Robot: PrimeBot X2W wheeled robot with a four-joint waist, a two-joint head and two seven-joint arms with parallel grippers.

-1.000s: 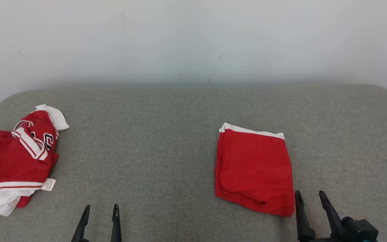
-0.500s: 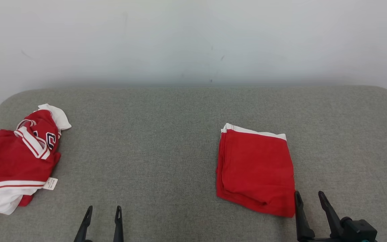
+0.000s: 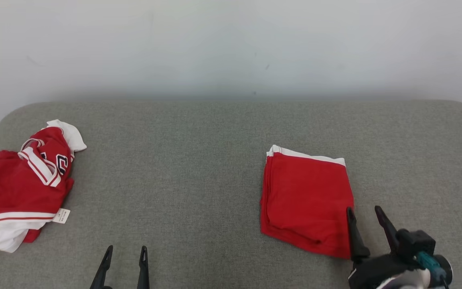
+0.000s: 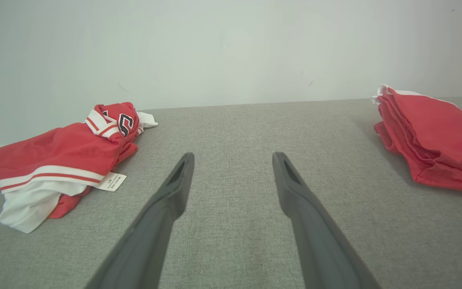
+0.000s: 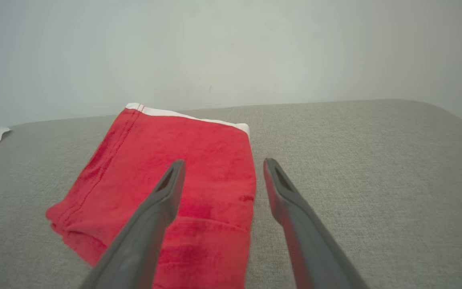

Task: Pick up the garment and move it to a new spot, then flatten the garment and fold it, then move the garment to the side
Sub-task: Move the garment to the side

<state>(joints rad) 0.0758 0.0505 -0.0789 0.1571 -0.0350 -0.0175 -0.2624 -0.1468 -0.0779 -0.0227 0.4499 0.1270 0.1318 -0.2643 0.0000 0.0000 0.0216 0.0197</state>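
Both jaws stand wide apart and hold nothing. The left gripper (image 3: pixel 126 249) is over the bare grey upholstered surface (image 3: pixel 183 160). The right gripper (image 3: pixel 363 209) straddles the near right edge of the folded red garment with white trim (image 3: pixel 307 196), which lies right of centre. The right wrist view adds a stitched seam on its left side, and the left wrist view shows its stacked layers. A crumpled red-and-white jersey (image 3: pixel 18 188) lies far left.

Light's soft and even, bright but kinda flat, and the plain white wall (image 3: pixel 231 40) just fades a bit grey at the corners. Only faint shadows, like the dim patch beside the folded red cloth garment (image 4: pixel 435 136) on the grey fabric worktop (image 4: pixel 231 124). Wrist views curve at the edges, and the dark two-fingered left claw (image 4: pixel 233 156) looks slightly soft up close.
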